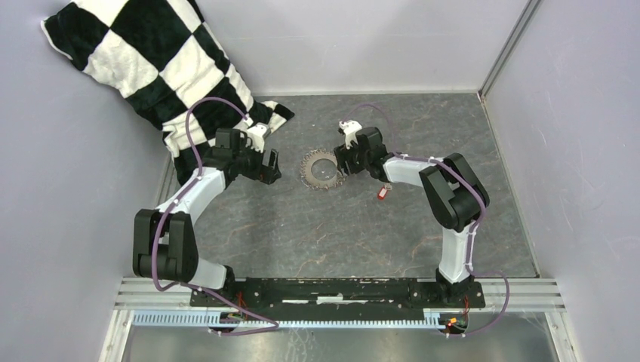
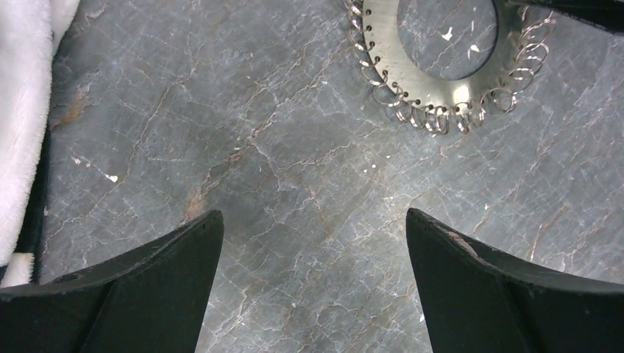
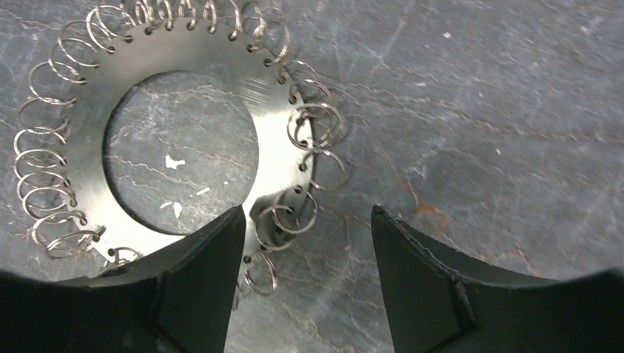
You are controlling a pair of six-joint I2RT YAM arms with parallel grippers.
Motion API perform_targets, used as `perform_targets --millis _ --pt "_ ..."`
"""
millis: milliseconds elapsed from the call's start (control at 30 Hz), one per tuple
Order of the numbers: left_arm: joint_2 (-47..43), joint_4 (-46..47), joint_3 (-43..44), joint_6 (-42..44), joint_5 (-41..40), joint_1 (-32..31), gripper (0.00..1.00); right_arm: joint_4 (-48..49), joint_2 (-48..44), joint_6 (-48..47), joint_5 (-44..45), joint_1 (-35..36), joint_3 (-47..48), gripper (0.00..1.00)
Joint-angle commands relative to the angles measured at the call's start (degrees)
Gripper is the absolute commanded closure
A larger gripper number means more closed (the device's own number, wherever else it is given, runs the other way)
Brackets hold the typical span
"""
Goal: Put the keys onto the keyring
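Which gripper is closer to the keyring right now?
Right. The right gripper straddles the edge of the keyring, one finger overlapping its rim. The left gripper hangs off to one side, bare table between them.

Top view: the right hand (image 1: 341, 163) covers the right rim of the keyring (image 1: 309, 172). The keys (image 1: 383, 193) sit close by the right forearm, and the metal part is too small to make out. The checkered cloth (image 1: 151, 53) runs off the top edge.

Left wrist view: the top edge cuts off the keyring (image 2: 434, 92).

Right wrist view: one finger (image 3: 199, 287) hides the keyring's lower rim, and the top edge crops its loops.
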Motion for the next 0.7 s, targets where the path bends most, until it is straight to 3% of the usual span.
perform_targets --millis 0,333,667 --pt "0.6 -1.0 1.5 3.2 -2.0 -0.7 0.0 1.1 2.6 -2.6 -5.5 -0.5 4.7 0.31" --pt "0.7 -1.4 0.9 4.7 -2.5 -1.5 0.0 0.4 9.0 -2.6 -11.3 -3.4 9.4 0.43" --pt "1.0 -1.5 0.5 5.5 -2.4 -1.8 0.0 0.5 8.0 -4.6 -14.5 -5.3 7.8 0.45"
